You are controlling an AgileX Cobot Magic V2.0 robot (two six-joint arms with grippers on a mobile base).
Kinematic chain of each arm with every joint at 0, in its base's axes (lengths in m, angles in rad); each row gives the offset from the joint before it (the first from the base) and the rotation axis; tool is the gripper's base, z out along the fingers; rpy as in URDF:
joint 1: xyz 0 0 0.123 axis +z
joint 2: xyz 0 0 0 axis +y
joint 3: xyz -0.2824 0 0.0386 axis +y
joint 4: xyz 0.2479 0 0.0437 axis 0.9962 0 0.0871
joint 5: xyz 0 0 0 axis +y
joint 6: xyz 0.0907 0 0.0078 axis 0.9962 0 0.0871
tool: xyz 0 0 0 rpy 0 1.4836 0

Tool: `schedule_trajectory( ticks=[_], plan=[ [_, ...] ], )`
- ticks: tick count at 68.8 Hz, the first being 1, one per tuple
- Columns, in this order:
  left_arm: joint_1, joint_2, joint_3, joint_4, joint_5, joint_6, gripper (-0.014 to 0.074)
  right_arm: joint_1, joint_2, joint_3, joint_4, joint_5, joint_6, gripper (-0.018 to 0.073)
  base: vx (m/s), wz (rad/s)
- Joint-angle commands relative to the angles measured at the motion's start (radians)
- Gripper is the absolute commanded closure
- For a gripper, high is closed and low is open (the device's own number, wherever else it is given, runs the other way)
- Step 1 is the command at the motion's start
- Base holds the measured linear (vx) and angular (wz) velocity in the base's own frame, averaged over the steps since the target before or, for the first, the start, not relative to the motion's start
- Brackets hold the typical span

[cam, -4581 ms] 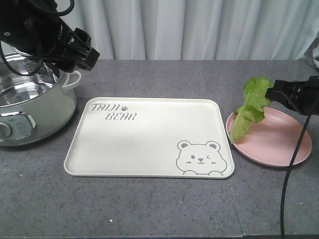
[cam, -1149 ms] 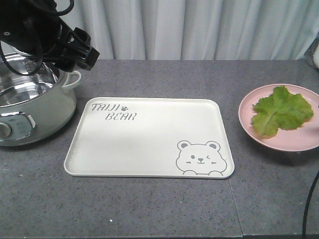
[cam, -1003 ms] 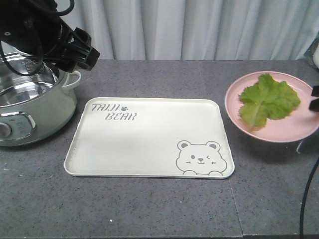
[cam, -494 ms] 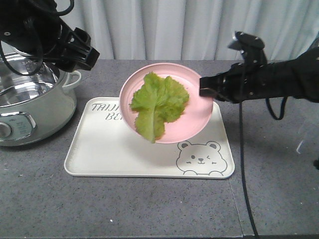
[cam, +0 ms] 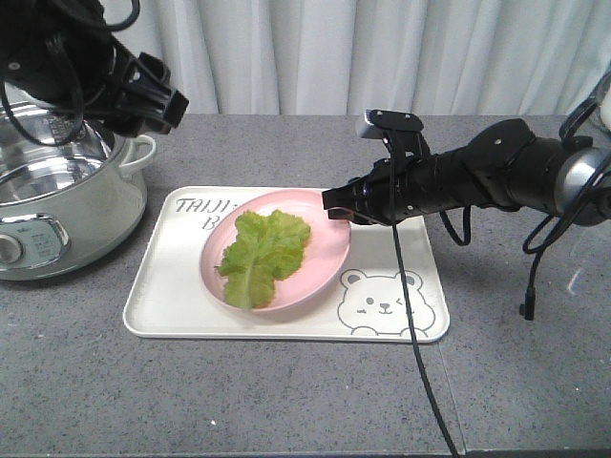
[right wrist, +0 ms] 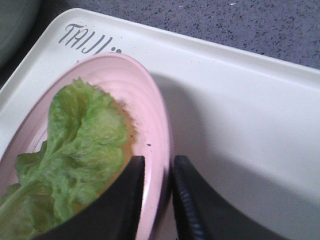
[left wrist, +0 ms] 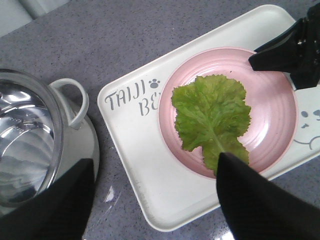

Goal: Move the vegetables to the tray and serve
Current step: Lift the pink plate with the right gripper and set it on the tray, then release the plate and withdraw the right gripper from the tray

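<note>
In the front view, the right gripper [cam: 336, 202] was open around the right rim of the pink plate [cam: 325, 250], which sat over the middle of the tray [cam: 172, 301]. The lettuce leaf [cam: 263, 256] lay flat inside the plate, not on the tray's own surface. The left gripper [cam: 158, 100] hung above the electric pot [cam: 67, 200], well apart from the tray.

In the left wrist view, its fingers [left wrist: 250, 200] stood wide apart with nothing between them, and the leaf lay spread in the plate below.

In the right wrist view, two black fingers [right wrist: 125, 200] straddled the plate's rim without gripping it. The leaf lay just beside them, and the rim cast a shadow on the tray.
</note>
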Motion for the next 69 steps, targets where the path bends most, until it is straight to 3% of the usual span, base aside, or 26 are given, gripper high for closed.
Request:
schedule_trajectory(
  ticks=[1,11,22,39,50,69],
  plan=[
    [-0.004,-0.035,0.02,0.03,-0.017,-0.02,0.0093,-0.002,-0.049,-0.043,-0.009,0.001,0.017,0.0259,0.0,0.0],
    [-0.003,-0.035,0.169,0.074,-0.018,-0.033,0.0093,-0.011,-0.06,-0.043,-0.156,0.004,0.114,0.0126,0.0,0.0],
    [-0.003,-0.035,0.298,0.14,-0.057,-0.143,0.0093,-0.057,-0.131,-0.043,-0.312,0.067,0.262,0.0135,0.0,0.0],
    [-0.003,-0.024,0.381,0.142,-0.12,-0.258,0.0093,-0.194,-0.231,-0.043,-0.477,0.297,0.484,0.016,0.0,0.0],
    [0.016,0.027,0.382,0.137,-0.116,-0.289,0.0093,-0.231,-0.232,-0.043,-0.515,0.41,0.495,0.016,0.0,0.0],
    [0.092,0.095,0.382,0.083,-0.12,-0.301,0.0093,-0.231,-0.223,-0.043,-0.516,0.444,0.518,0.016,0.0,0.0]
  ],
)
